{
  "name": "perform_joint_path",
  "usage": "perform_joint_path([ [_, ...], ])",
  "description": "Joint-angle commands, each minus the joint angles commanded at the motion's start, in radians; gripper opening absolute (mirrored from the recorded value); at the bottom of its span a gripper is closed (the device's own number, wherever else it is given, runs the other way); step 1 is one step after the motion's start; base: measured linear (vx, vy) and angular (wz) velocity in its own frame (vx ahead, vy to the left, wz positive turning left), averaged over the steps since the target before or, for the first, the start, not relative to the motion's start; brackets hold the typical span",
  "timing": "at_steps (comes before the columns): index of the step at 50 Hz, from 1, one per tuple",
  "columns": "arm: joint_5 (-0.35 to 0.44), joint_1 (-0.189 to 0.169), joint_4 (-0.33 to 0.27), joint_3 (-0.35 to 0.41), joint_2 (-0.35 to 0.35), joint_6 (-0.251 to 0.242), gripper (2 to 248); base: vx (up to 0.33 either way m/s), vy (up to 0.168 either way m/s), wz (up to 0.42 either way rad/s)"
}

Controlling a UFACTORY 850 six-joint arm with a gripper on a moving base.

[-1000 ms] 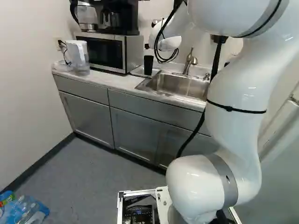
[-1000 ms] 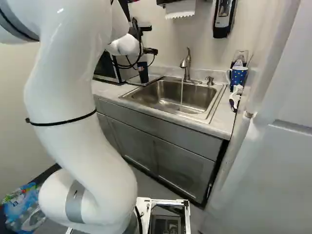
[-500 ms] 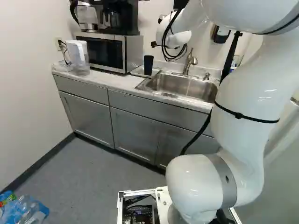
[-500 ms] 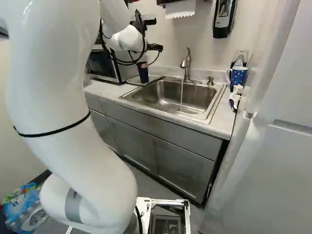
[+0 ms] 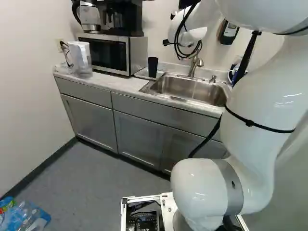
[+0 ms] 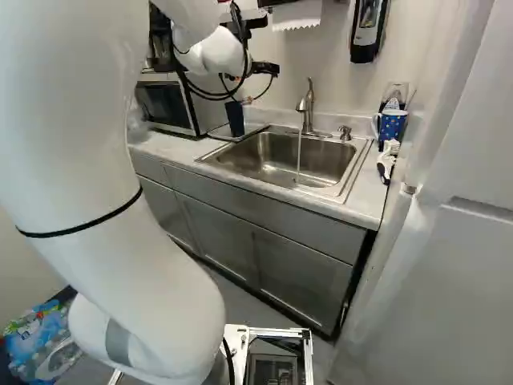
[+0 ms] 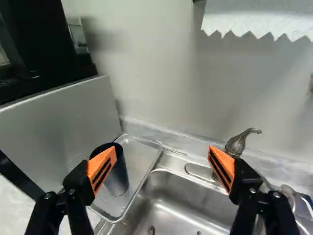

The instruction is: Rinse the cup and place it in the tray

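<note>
- Arm (image 6: 88,200): white, fills the left side of the right base view; in the left base view it's on the right.
- Worktop (image 5: 115,83): runs across the middle of both base views.
- Microwave (image 5: 109,53): upper left of the left base view, coffee maker (image 5: 127,17) on top.
- Sink (image 6: 280,156): centre of the right base view. Thin water stream (image 6: 299,156) from the faucet (image 6: 308,104) shows clearly there, not in the wrist view.
- Tray (image 7: 144,152): between microwave and sink; the wrist view shows its inside and rim, the base views only a sliver around the cup.
- Paper towel (image 6: 296,14): top middle of the right base view, also in the wrist view, not in the left base view.
- Cup (image 7: 119,176): dark, upright on the tray, upper middle of the left base view. In the wrist view it's ahead of the microwave-side finger, partly hidden by it, not gripped.
- Blue mug (image 6: 392,124): right side of the right base view, past the sink.
- Orange pads (image 7: 101,169): seen only in the wrist view. Jaws wide apart, nothing held.
</note>
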Motion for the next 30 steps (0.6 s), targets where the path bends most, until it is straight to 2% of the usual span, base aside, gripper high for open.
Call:
perform_joint_path([
  [30, 0.000, -0.081, 0.000, -0.021, -0.016, 0.000, 247, 0.000, 0.000, 0.000],
])
